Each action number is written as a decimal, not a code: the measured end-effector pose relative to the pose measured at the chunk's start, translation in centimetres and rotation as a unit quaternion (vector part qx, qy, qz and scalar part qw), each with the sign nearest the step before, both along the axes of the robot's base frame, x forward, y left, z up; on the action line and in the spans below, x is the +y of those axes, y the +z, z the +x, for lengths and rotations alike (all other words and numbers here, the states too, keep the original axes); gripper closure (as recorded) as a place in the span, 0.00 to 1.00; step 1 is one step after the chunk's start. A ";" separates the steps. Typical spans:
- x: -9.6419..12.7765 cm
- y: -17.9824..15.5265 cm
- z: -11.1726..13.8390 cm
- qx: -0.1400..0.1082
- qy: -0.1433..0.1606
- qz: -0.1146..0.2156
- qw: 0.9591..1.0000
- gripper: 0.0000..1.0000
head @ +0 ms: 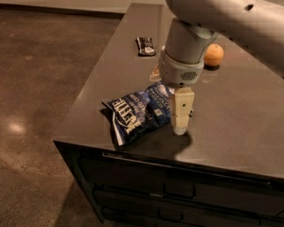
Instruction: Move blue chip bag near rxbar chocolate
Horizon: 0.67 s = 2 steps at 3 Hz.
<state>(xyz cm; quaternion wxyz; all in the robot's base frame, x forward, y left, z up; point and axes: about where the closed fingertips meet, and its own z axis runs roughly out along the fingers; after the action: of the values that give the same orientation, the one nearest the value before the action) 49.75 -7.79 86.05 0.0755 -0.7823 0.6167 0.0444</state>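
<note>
Dark-blue foil marks the blue chip bag (141, 111), which lies flat and crumpled on the counter (246, 126) close to its near-left corner. Its white "KETTLE" lettering faces up and runs at a slant. The claw (181, 122) hangs straight down from a thick grey wrist at the bag's right edge. Its cream-coloured tip is held a few centimetres above the counter surface, right beside the foil; whether it touches the bag cannot be made out. Whether the claw is wide or narrow cannot be told from this angle either, since the wrist housing hides much of it. The pale grey arm (236, 13) comes in from the upper right and covers part of the counter's far side.

The rxbar chocolate (145, 46), a small black-wrapped bar with pale markings, rests farther back on the counter near the left edge, well apart from the bag. An orange (213, 55) sits to the right of the bar, just past the wrist, also well apart from the bag. The counter top is dark and glossy, with a shadow under the claw. Below its front edge run dark drawer fronts (180, 188) with handles. A brown polished floor (38, 79) spreads to the left.
</note>
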 end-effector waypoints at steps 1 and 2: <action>1.9 -0.9 0.1 -0.002 0.031 0.005 1.000 0.00; 3.3 -1.4 0.5 -0.006 0.051 0.007 0.999 0.18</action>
<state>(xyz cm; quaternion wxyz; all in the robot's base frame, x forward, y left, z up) 50.21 -4.49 84.69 0.0820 -0.8127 0.5749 0.0476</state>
